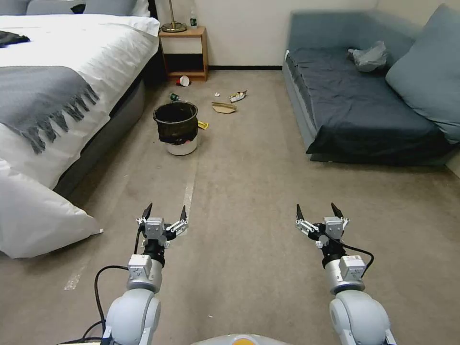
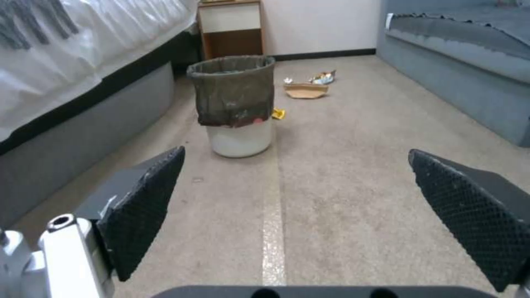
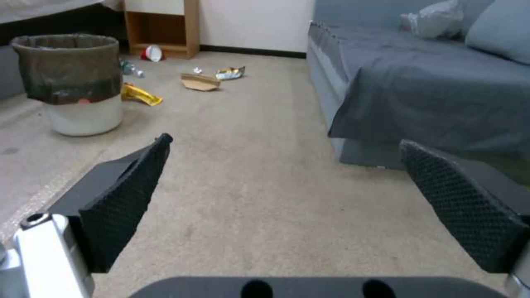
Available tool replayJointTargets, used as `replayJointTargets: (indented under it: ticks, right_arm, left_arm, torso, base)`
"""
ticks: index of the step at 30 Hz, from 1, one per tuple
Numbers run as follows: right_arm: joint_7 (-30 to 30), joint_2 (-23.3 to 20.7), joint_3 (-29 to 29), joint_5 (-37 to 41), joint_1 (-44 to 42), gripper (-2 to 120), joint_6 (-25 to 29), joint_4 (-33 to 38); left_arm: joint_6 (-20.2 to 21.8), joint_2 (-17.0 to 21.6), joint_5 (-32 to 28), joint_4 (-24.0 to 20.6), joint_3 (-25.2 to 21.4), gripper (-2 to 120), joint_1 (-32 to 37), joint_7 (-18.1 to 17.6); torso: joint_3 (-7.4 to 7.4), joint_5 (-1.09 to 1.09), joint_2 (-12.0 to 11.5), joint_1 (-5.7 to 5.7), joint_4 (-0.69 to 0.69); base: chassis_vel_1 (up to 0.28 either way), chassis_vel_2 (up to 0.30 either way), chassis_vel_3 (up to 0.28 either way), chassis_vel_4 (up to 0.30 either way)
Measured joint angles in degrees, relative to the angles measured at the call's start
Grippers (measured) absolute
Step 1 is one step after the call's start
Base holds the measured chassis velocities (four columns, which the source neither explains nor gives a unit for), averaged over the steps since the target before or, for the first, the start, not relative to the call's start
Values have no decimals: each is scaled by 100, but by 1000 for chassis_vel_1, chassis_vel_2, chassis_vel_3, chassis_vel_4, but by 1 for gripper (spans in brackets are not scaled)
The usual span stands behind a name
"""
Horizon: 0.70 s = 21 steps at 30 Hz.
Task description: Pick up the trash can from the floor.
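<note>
The bin stood upright on the floor in the upper-left-centre of the head view, just beside the bed, with its black liner folded over the rim and the white base showing below. Nothing was touching it. A pale stripe on the floor ran from near its base toward the lower middle of the frame.

Both arms were held low at the bottom of the head view, well short of the bin. The left pincer sat at lower left, fingers spread and empty. The right pincer sat at lower right, likewise spread and holding nothing. In the left wrist view the bin appeared in the upper-middle between the two dark pads, with open floor between them and it. In the right wrist view the bin sat at the upper left, off to the side of that pincer's line.

Litter lay on the floor beyond the bin: a red cup near the nightstand, a flat cardboard piece, a crumpled wrapper and a yellow scrap by the bin's base. A sofa filled the upper right.

By my reading the task had barely started: no reach, no contact, no lift. The whole approach, the grasp and the raising of the bin off the floor were left to do, and the left pincer looked the better lined up for it.
</note>
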Motion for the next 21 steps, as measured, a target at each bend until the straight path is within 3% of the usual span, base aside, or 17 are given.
replayJointTargets:
  ticks: [21]
  right_arm:
    - [0,0,0,0,0,100,0,0]
  left_arm:
    - [0,0,0,0,0,100,0,0]
  torso:
    - [0,0,0,0,0]
  base:
    - [0,0,0,0]
